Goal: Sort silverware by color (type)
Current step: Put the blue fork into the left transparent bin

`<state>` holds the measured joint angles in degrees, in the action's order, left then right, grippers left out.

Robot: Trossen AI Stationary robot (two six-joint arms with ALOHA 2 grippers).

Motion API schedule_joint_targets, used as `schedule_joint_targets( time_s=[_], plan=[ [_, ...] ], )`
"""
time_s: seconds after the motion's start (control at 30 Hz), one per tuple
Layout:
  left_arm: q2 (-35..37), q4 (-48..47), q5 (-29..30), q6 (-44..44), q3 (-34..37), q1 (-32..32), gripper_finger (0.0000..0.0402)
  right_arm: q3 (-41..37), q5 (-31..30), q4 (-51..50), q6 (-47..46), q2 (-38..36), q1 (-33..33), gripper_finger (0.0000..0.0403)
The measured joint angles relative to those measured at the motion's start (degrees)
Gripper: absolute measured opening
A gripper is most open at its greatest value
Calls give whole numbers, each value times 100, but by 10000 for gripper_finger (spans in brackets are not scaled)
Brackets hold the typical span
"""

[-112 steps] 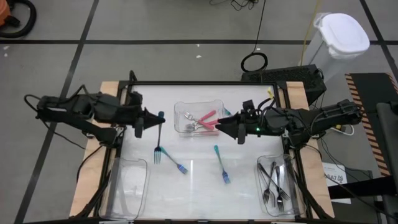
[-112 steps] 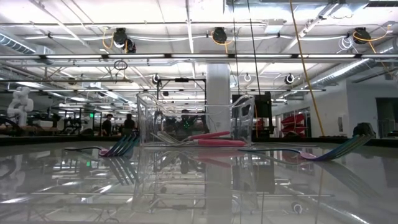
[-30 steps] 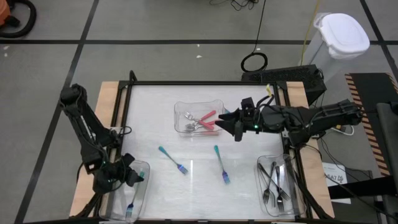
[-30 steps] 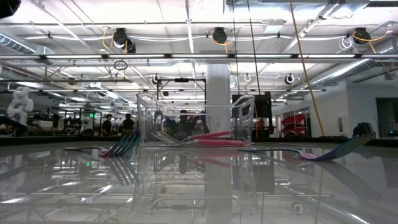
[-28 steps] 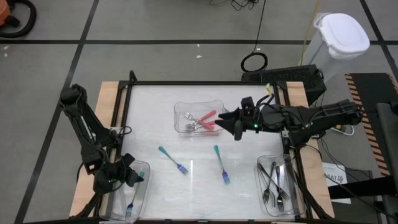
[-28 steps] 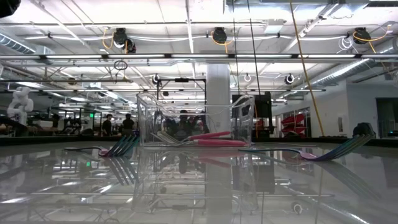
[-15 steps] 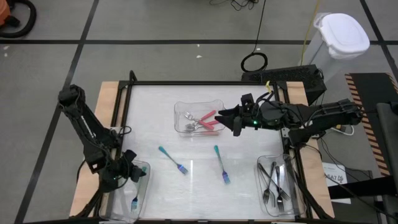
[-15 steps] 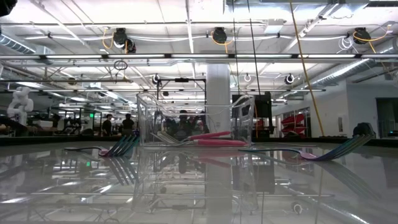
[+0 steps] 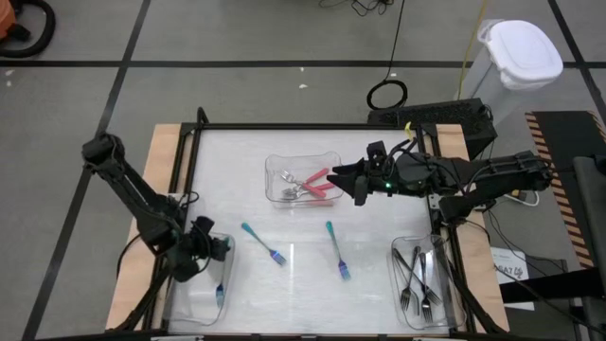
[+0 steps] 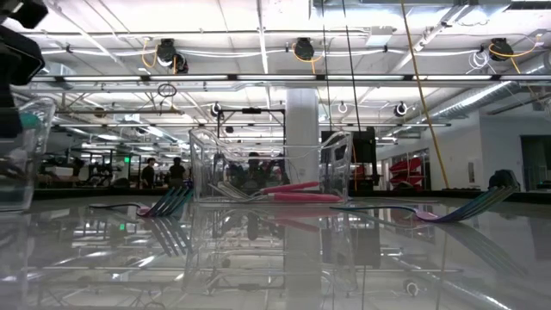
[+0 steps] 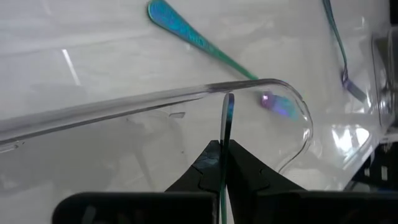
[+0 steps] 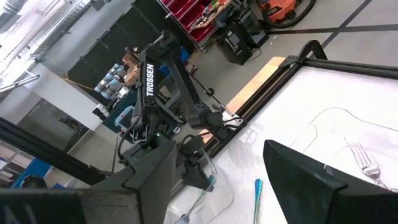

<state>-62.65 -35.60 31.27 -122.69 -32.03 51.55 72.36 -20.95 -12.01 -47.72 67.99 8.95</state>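
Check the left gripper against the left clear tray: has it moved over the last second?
Yes. In the high view the left gripper, shut on a teal fork, has shifted from the left tray's outer side toward its table-centre rim.

Three teal forks (image 9: 264,244), three clear trays (image 9: 304,180), two robot arms (image 9: 142,204).

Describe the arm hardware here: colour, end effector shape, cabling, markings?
Both arms are black, built of slim jointed links. The left end effector has two dark wedge-shaped fingers tapering to a point. The right end effector has broad flat dark fingers and a small green light behind it on the wrist. Loose black cables run along both arms. White TROSSEN lettering marks the left arm.
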Motion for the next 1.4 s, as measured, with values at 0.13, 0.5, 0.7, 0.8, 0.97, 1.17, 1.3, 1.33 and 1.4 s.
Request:
schedule_joint_targets(
  time_s=[0.13,0.5,0.7,0.8,0.97,1.17,1.3,1.33,1.4],
  plan=[
    [0,6,-30,57,0,-142,11,0,0,0,-8,0,0,235],
    [0,45,-1161,6,0,-218,101,0,4,0,-107,0,2,235],
    [30,228,-1254,-161,-4,-220,161,0,21,0,-108,0,2,235],
    [56,187,-1269,-279,-94,-218,175,0,24,1,-109,0,2,235],
    [57,89,-1270,-278,-346,-218,178,0,24,13,-90,0,2,235],
    [57,-396,-1436,-145,-940,-220,178,0,26,13,-5,1,2,235],
    [57,-895,-1461,-142,-1463,-218,178,0,26,-49,98,1,2,235],
    [57,-1031,-1461,-144,-1589,-218,178,0,26,-70,137,2,2,235],
    [57,-1324,-1461,-142,-1850,-218,178,0,26,-107,226,2,2,235]
  ],
)
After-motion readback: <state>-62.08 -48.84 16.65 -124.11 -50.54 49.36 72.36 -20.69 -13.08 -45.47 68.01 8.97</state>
